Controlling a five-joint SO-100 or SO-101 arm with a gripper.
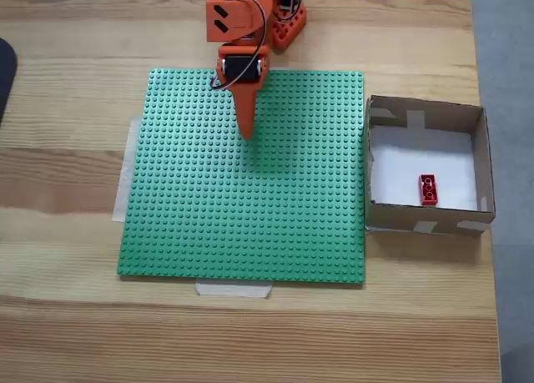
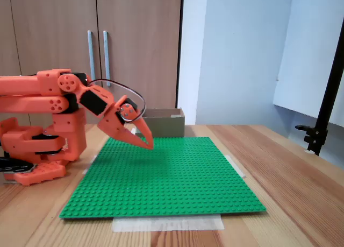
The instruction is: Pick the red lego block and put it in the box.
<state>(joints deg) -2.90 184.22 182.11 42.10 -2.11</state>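
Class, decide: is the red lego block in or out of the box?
In. The red lego block lies on the white floor inside the box.

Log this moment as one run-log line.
gripper: shut, empty, above green baseplate | red lego block: inside the box | task: placed

Wooden table: baseplate, box.

Even, bright indoor light in both fixed views, soft shadow under arm on baseplate, slightly soft focus, no glare.
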